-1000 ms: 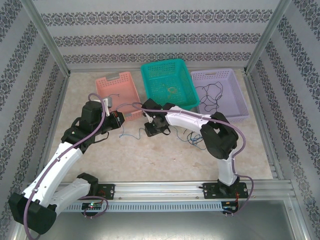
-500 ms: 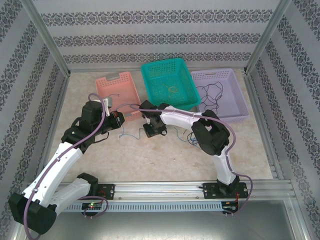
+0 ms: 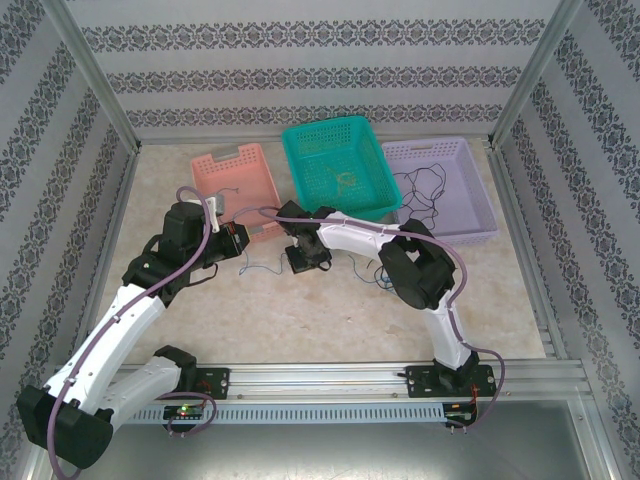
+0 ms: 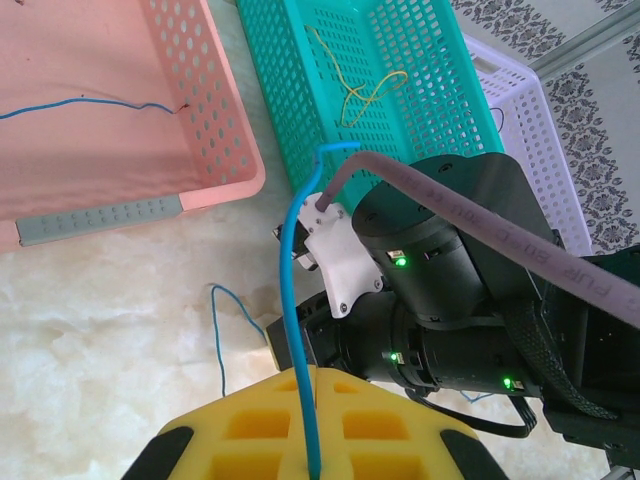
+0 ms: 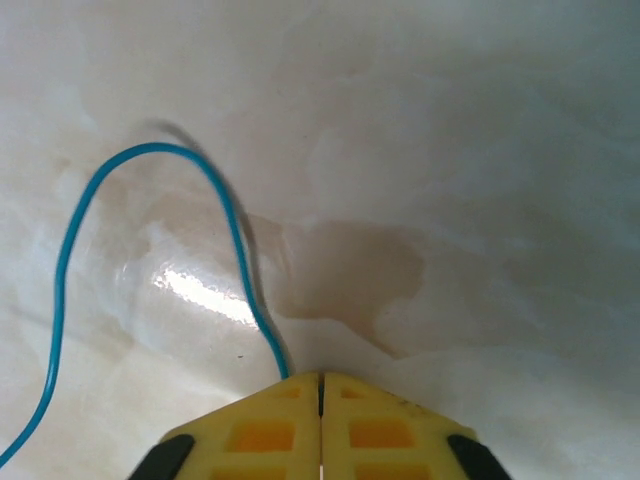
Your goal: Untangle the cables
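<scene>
The left hand (image 4: 315, 390) is clamped on a blue cable (image 4: 292, 270) running straight ahead toward the right arm (image 4: 450, 270); the right hand (image 5: 320, 385), pads together low on the tabletop (image 5: 480, 150), meets a blue loop (image 5: 232, 215) curving off toward the left arm (image 3: 130, 300), whether pinched I cannot tell

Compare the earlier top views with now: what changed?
The right gripper closed on a blue cable, and its arm's elbow swung left. The left gripper stayed shut, also on blue cable, with its arm unmoved. The baskets stayed put.
</scene>
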Controlling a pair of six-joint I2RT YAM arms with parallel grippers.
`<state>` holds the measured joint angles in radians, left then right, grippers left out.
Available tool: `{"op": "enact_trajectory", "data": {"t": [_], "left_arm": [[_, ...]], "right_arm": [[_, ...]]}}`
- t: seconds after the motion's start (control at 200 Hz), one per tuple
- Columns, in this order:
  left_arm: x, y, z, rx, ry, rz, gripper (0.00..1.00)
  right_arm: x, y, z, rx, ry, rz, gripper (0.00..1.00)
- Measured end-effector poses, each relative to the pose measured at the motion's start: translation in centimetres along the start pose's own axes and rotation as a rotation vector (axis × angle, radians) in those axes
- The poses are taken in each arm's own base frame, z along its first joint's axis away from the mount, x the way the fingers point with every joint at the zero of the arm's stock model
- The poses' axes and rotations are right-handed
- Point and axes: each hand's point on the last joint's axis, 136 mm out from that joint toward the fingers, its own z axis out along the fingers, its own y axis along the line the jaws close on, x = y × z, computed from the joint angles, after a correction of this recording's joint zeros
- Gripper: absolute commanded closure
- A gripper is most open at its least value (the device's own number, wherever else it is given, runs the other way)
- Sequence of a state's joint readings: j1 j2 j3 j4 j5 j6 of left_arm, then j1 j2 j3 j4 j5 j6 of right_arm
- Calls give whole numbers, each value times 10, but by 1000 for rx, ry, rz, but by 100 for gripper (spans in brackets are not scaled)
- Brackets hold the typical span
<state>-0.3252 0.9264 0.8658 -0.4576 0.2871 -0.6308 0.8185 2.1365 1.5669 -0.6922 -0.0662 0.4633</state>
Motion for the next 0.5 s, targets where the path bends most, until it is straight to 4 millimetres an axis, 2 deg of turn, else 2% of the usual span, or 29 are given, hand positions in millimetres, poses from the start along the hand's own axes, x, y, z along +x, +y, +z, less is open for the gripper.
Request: {"op": "enact_trajectory", "data": {"t": [0.15,0.25,0.31,0.38,0.455,0.505], "left_arm": [[-1,1,-1,-9,-8,-4,100],[-10,3,-8,-45,-35,-10,100],[-22,3,-17,-73,-72,-25,100],[-43,4,-30,-111,-136,-64,100],[-70,15,-47,-170,-224,-153,100],[-83,27,-55,-207,-274,-230,100]], "right_arm": [[3,0,-3,7,-19,13,100],[12,-2,-19,5,-36,22,100],[13,-2,-39,-9,-77,32,100],[12,-4,-73,-47,-155,50,100],[6,-13,-117,-103,-274,95,100],[0,-27,-150,-152,-379,155,100]]}}
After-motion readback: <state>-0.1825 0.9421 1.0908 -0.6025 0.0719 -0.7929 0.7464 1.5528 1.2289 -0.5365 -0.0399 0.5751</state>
